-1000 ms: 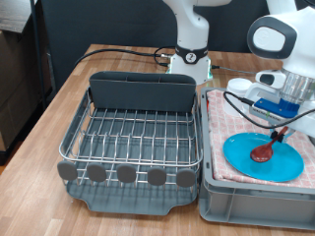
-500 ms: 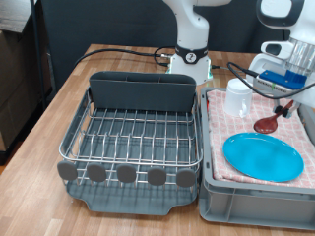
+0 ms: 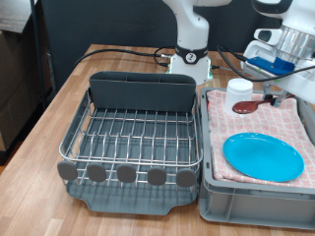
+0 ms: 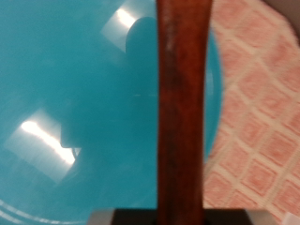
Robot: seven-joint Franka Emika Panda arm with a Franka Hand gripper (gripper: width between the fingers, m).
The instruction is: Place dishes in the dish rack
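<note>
Gripper: we see it [image 3: 283, 90] at the exterior view's right edge, raised above the crate; its fingers are closed on the wooden spoon [image 3: 248, 106].
Wooden spoon: lifted clear of the pink checked cloth [image 3: 285, 123], bowl beside the white cup [image 3: 239, 94].
Light-blue plate [image 3: 263, 156]: flat on the cloth in the grey crate [image 3: 251, 206]; in the wrist view it [image 4: 75, 103] lies beneath the spoon handle [image 4: 183, 103].
Dish rack [image 3: 133, 138]: we see no dishes in it.

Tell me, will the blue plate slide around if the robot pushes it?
Probably not much. The plate lies flat on a checked cloth, which likely grips it. Its glossy surface shows bright reflections, so it may be slippery to pinch. It looks stiff, and being flat, it shouldn't roll or tip.
</note>
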